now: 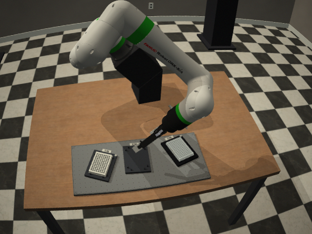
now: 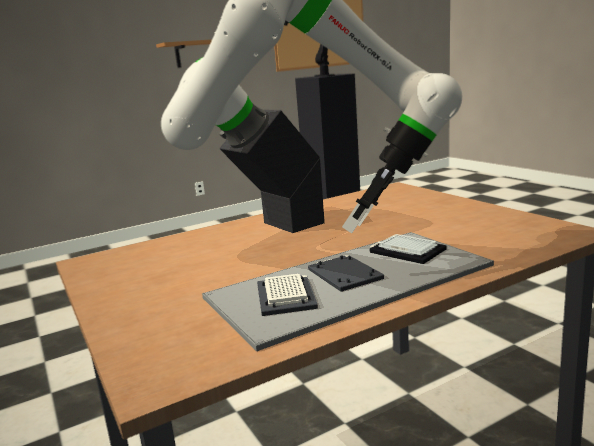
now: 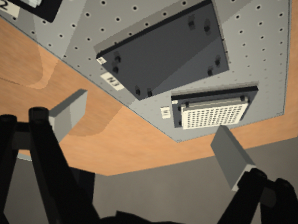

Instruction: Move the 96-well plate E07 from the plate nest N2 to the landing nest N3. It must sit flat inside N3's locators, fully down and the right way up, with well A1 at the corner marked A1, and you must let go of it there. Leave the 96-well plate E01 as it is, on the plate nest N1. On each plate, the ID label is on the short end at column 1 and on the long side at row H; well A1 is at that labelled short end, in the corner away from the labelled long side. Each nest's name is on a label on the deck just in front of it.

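Observation:
The 96-well plate E07 (image 1: 179, 149) sits on the black nest N2 at the right end of the grey deck; it also shows in the exterior view (image 2: 407, 245). The landing nest N3 (image 1: 137, 159) is in the middle, empty, with small locator pins; it also shows in the wrist view (image 3: 165, 50). Plate E01 (image 1: 101, 163) sits on nest N1 at the left and shows in the wrist view (image 3: 212, 112). My gripper (image 1: 140, 146) (image 2: 356, 220) is open and empty. It is tilted and hangs above the back edge of N3, left of E07.
The grey perforated deck (image 1: 139, 165) lies on a wooden table (image 1: 79, 118). The robot's black base (image 1: 145, 78) stands behind the deck. A black pillar (image 1: 219, 23) stands on the floor beyond the table.

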Controlling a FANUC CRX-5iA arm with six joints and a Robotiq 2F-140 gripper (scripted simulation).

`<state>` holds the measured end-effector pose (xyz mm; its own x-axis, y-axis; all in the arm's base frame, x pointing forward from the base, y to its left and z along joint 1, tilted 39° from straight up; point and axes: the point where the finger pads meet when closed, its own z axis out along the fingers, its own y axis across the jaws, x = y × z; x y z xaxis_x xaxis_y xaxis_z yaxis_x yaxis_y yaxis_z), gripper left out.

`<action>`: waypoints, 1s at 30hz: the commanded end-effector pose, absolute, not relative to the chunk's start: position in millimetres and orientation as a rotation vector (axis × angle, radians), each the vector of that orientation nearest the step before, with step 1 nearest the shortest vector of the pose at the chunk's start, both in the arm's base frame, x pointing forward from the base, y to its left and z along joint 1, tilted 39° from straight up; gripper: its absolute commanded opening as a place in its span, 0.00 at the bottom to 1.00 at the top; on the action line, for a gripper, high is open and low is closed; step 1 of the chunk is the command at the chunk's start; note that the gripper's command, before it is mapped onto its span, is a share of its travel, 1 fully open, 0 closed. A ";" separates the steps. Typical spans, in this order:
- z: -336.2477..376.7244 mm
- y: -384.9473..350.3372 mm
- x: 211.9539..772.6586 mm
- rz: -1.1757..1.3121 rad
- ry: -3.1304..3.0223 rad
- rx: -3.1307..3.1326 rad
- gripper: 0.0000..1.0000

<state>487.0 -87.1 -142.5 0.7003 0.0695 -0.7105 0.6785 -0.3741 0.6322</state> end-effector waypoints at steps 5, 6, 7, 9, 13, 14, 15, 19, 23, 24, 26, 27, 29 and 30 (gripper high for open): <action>-205.1 -34.6 483.0 -0.426 0.501 2.146 1.00; -205.1 -34.6 483.0 -0.426 0.501 2.146 1.00; -224.0 -17.8 482.9 -0.335 0.472 2.223 1.00; -224.0 -17.8 482.9 -0.335 0.472 2.223 1.00; -254.3 10.7 481.6 -0.186 0.419 2.346 1.00; -254.3 10.7 481.6 -0.186 0.419 2.346 1.00; -263.9 19.1 481.9 -0.135 0.402 2.380 1.00; -271.1 25.9 481.3 -0.100 0.389 2.407 1.00; -280.2 35.2 479.3 -0.059 0.372 2.444 1.00; -280.2 35.2 479.3 -0.059 0.372 2.444 1.00; -280.2 35.2 479.3 -0.059 0.372 2.444 1.00; -280.2 35.2 479.3 -0.059 0.372 2.444 1.00; -280.2 35.2 479.3 -0.059 0.372 2.444 1.00; -280.2 35.2 479.3 -0.059 0.372 2.444 0.00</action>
